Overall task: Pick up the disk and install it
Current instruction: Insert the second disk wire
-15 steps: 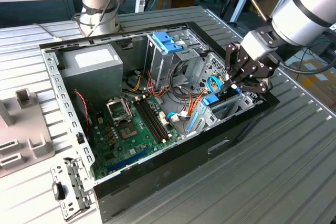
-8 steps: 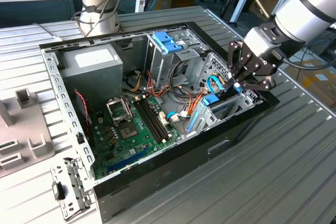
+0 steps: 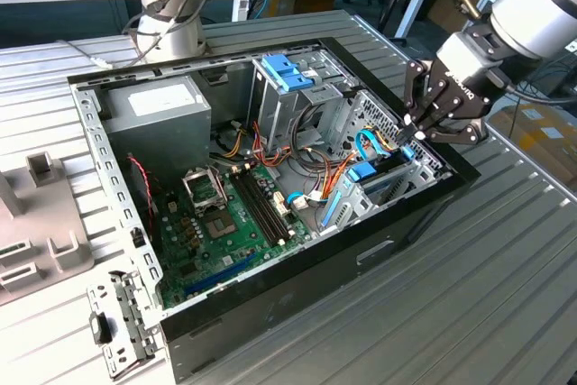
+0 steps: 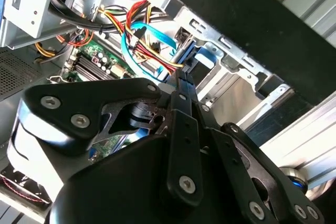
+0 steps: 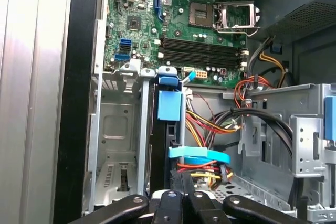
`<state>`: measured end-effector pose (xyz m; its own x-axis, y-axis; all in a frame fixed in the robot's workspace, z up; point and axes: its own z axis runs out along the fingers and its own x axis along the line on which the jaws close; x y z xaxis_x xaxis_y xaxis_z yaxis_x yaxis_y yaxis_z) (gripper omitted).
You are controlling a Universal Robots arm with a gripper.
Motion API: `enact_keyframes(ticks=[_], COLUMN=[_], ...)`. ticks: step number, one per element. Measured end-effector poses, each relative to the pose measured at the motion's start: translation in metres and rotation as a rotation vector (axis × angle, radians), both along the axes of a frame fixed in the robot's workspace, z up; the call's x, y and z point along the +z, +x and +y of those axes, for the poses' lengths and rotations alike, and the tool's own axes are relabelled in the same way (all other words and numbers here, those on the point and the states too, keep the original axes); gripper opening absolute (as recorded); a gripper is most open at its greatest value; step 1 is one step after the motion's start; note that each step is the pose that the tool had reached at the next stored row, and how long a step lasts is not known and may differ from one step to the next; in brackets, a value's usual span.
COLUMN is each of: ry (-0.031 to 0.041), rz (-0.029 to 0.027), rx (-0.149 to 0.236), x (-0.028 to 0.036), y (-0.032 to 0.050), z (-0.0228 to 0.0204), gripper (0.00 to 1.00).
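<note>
Ribbed grey metal table (image 3: 505, 268), long parallel slats, fills most of the exterior view. Behind it, a wooden bench with clutter and cables. The silver arm base (image 3: 171, 15) stands at the table's far edge.

Open black computer case (image 3: 297, 286) lies on its side on the table, sheet-metal walls, perforated steel frame along the rim. Inside: green motherboard (image 3: 225, 223) with empty CPU socket, black memory slots and blue connectors; grey boxy power supply (image 3: 158, 110) with a white sticker in the far corner on the exterior view's left; bare-metal drive cage with a light-blue plastic latch (image 3: 287, 72) on top; bundles of red, yellow, orange and black wires plus a flat blue data cable (image 5: 198, 154).

Loose grey metal bracket (image 3: 117, 326) sits on the table beside the case's near corner; pale grey plastic fixtures (image 3: 36, 223) lie at the exterior view's left edge.

The disk (image 5: 169, 129) stands on edge in the steel bay at the case's side on the exterior view's right, seen as a narrow dark body with a blue plastic rail and blue tab; an empty metal slot sits just beside it.

Black gripper (image 3: 416, 130), matte linkage with silver screws, hangs over that bay. Its fingers (image 4: 181, 93) are drawn together, tips at the top edge of the disk; they do not hold it.
</note>
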<state>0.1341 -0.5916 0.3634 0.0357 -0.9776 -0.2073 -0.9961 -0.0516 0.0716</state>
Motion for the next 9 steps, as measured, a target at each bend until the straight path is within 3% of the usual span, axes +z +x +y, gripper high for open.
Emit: enact_keyframes(ticks=[9], ry=[0.0007], rz=[0.0006], rx=[0.0], x=[0.0015], y=[0.0026], z=[0.0], gripper=[0.11])
